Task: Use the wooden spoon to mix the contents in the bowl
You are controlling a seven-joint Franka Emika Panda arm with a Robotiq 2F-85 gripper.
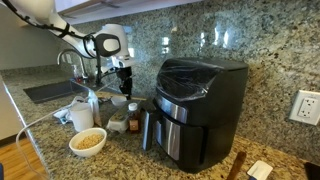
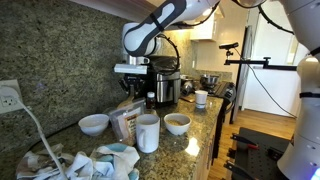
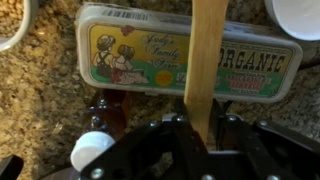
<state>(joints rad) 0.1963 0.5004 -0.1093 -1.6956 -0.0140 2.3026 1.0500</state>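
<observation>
My gripper (image 3: 196, 128) is shut on the wooden spoon (image 3: 207, 50); its flat light-wood handle runs from the jaws to the top edge of the wrist view. The gripper (image 1: 123, 78) hangs above the counter beside the black air fryer (image 1: 200, 105), over a flat box printed "ORGANIC" (image 3: 180, 55). The small white bowl (image 1: 88, 142) with tan grainy contents (image 1: 89, 139) stands at the counter's front, apart from the gripper. It also shows in an exterior view (image 2: 178, 124) and at the wrist view's top left corner (image 3: 10, 22). The spoon's far end is out of view.
A white mug (image 1: 81, 116) stands by the bowl. In an exterior view there is an empty white bowl (image 2: 94, 124), another white mug (image 2: 148, 132) and crumpled cloths (image 2: 95, 162). A sink (image 1: 50, 90) lies at the far end. The granite backsplash is close behind.
</observation>
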